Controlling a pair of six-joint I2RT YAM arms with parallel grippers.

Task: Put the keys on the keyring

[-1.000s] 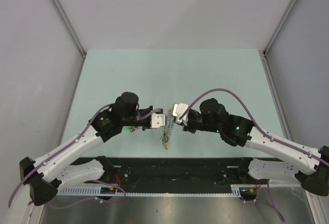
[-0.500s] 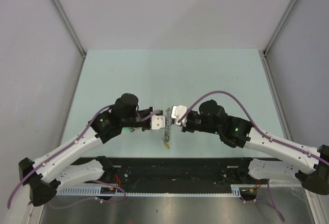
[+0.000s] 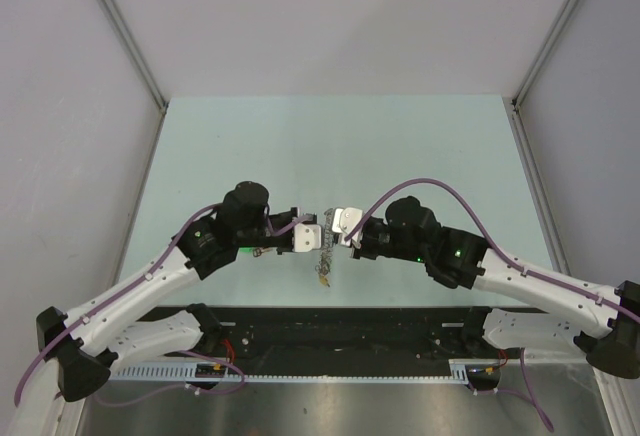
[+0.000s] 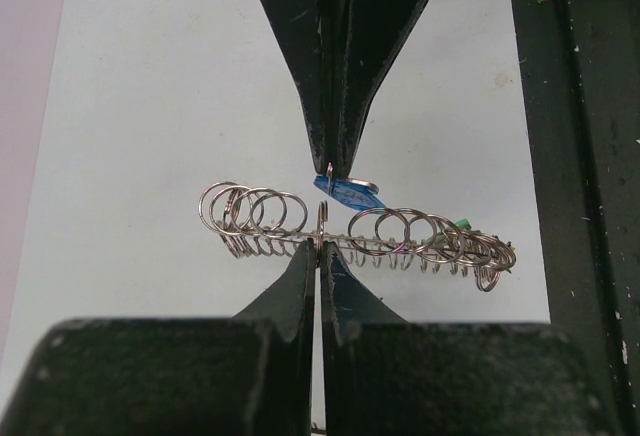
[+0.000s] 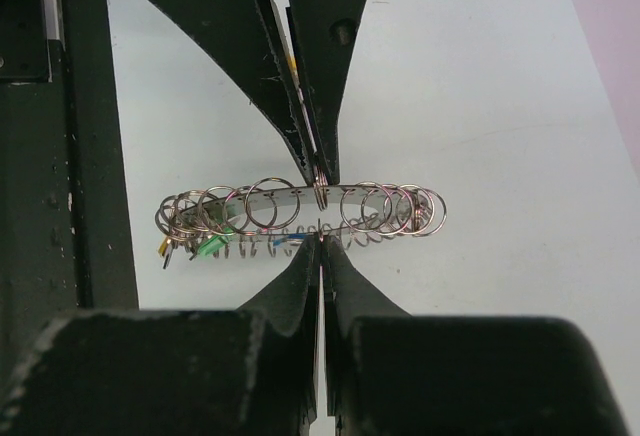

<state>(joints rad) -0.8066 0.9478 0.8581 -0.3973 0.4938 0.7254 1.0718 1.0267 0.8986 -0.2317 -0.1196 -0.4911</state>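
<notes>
The keyring (image 3: 324, 256) hangs between my two grippers above the table's near edge. It shows edge-on in the left wrist view as a silvery band (image 4: 290, 248) fringed with small rings. My left gripper (image 4: 320, 246) is shut on its rim, and the right wrist view shows the same left gripper (image 5: 320, 181) from across. My right gripper (image 5: 320, 241) is shut on the thin ring of the blue-tagged key (image 4: 348, 191) right at the band. Green (image 5: 210, 246) and yellow (image 5: 165, 249) tags hang at one end.
The pale green table (image 3: 330, 146) stretches away behind the grippers. A black strip (image 3: 320, 326) runs along its near edge, just below the hanging keyring. Grey walls with metal posts (image 3: 120, 26) close in left, right and back.
The right gripper has crept slightly left, towards the left gripper. The hanging keyring has shifted a little with it. Both grippers stay shut.
</notes>
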